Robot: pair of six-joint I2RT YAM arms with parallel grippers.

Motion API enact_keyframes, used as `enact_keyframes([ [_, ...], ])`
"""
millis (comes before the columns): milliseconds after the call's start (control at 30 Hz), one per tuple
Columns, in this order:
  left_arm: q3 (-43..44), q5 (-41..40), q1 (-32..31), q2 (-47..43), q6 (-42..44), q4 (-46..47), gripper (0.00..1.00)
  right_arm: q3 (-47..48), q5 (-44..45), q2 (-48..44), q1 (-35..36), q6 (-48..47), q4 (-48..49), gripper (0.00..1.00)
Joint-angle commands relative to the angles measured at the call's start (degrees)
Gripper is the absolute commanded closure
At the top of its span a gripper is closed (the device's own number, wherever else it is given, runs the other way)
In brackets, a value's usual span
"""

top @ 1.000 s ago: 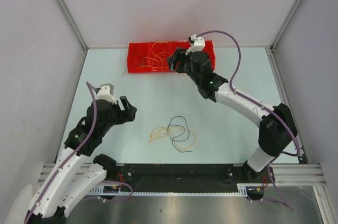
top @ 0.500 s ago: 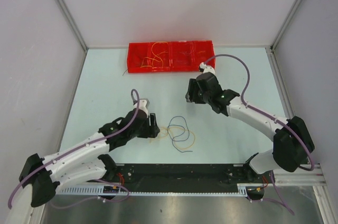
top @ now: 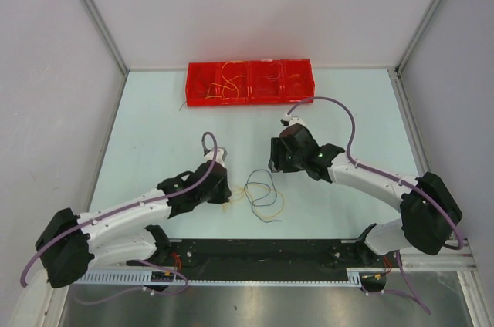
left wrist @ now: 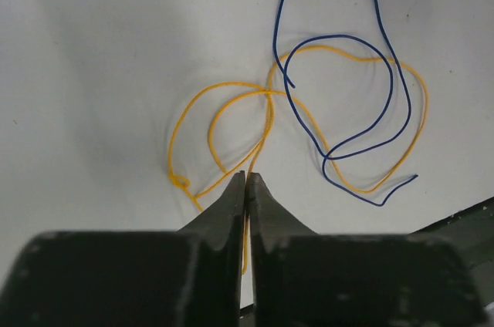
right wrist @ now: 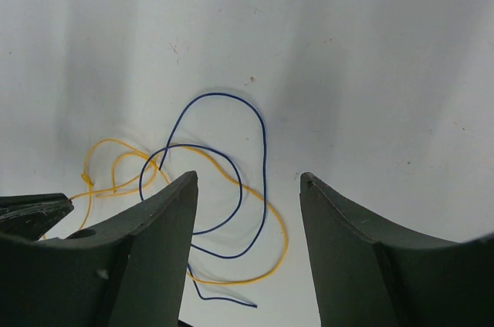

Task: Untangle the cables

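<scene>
- Left wrist view: the left gripper (left wrist: 247,179) has its fingers pressed together, pinching one strand of the yellow cable (left wrist: 269,119) close to the near edge of the desk (top: 154,126).
- That yellow cable lies in loose loops on the desk, crossing the blue cable (left wrist: 276,26), about midway along the near edge.
- Just beyond them the right gripper (right wrist: 247,180) hangs over the blue cable, fingers spread, holding nothing.
- At the far edge a red tray (top: 194,88) holds more thin cables (top: 226,80).
</scene>
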Motion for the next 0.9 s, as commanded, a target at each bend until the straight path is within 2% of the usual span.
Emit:
enact_keyframes([
  [0, 2.06, -1.69, -0.35, -1.38, -0.01, -0.84, 1.0, -0.19, 0.46, -1.41, -0.14, -0.12, 1.62, 0.4],
  [200, 10.14, -5.38, -0.35, -2.97, 3.15, -7.08, 1.0, -0.19, -0.15, -1.32, -0.23, -0.57, 2.42, 0.4],
  [300, 18.21, -7.66, -0.26, -2.88, 5.87, -11.99, 1.0, -0.19, 0.02, -1.41, -0.23, -0.65, 2.42, 0.4],
  [500, 45.18, -15.83, 0.09, -0.16, 14.48, -23.25, 1.0, -0.19, 0.46, -2.81, -0.93, -1.27, 3.29, 0.4],
  [533, 52.79, -17.59, 0.09, 0.28, 16.67, -24.65, 1.0, -0.19, 0.38, -3.16, -1.46, -1.53, 3.38, 0.4],
  [633, 63.72, -17.87, 0.09, 1.69, 20.28, -26.25, 1.0, -0.19, -0.94, -4.57, -2.34, -2.15, 4.0, 0.4],
  [733, 65.0, -16.46, 0.09, 1.08, 21.7, -24.58, 1.0, -0.19, -2.7, -6.67, -3.13, -3.73, 5.05, 0.4],
  [867, 56.84, -17.42, 0.18, -1.38, 20.65, -20.89, 1.0, -0.19, -5.24, -10.28, -4.88, -6.36, 6.72, 0.39],
])
